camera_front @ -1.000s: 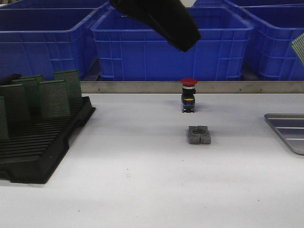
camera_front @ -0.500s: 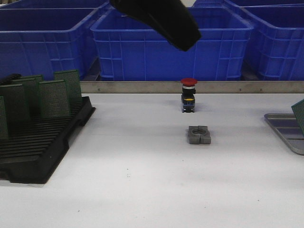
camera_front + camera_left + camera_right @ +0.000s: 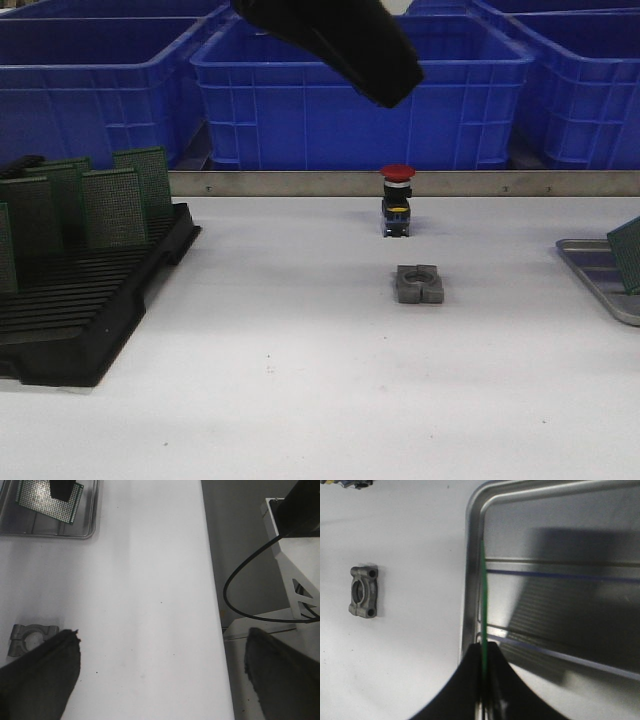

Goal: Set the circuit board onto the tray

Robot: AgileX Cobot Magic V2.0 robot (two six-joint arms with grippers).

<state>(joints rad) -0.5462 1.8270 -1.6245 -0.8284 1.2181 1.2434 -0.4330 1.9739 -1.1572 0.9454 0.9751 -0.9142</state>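
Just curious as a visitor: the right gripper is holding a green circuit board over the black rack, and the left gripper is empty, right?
Not quite. The right gripper holds the green circuit board over the metal tray, not the black rack, which sits on the far side of the table. The right wrist view shows it. The left gripper is indeed empty.

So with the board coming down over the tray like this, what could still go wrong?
The right gripper holds the circuit board on edge, over the tray's inside, close to its left rim. It could catch on that rim, or land half outside on the table.

Released upright, it may topple and slide across the ribbed bottom.

Contact between board and tray cannot be judged from these views, so an early release could drop it.
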